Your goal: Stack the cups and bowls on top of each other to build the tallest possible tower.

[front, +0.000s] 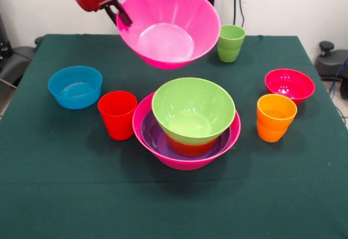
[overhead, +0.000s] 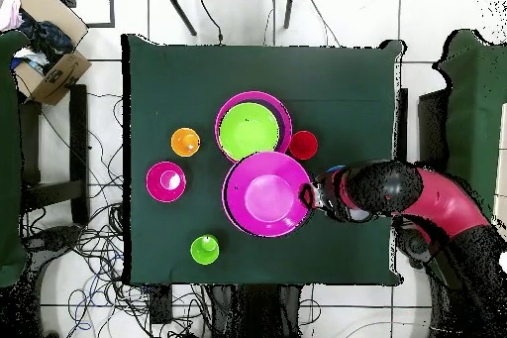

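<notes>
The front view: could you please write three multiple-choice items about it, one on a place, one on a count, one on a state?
1. Where does the lime green bowl sit?
A. Alone on the table
B. Nested in the stack inside the hot-pink base bowl
C. Inside the blue bowl

2. How many cups stand on the table?
A. Three
B. One
C. Five

3. In what state is the second large hot-pink bowl?
A. Upside down on the table
B. Resting flat on the stack
C. Held in the air by the gripper, tilted

Answers:
1 B: it rests on an orange-red bowl and a purple bowl inside the pink base.
2 A: a red cup, a lime green cup and an orange cup.
3 C: the gripper clamps its rim above the table.
</notes>
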Motion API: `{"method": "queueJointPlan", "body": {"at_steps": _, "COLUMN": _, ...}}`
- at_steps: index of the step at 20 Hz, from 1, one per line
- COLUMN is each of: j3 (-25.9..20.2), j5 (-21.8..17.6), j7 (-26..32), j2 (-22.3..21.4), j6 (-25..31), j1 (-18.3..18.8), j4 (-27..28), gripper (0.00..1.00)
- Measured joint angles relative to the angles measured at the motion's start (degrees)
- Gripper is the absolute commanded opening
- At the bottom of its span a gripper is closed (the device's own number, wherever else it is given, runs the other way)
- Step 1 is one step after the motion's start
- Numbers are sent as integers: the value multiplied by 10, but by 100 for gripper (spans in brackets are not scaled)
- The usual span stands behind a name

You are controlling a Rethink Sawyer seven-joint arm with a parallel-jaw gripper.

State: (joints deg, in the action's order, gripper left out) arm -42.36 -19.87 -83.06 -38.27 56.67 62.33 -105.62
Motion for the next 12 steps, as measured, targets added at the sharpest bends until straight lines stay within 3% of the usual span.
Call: {"method": "queueJointPlan", "body": {"at_steps": 12, "j3": 0, "j5": 14, "j7": 0, "j2": -4, "j6": 5, "j1": -57, "j4": 15, "gripper": 0}}
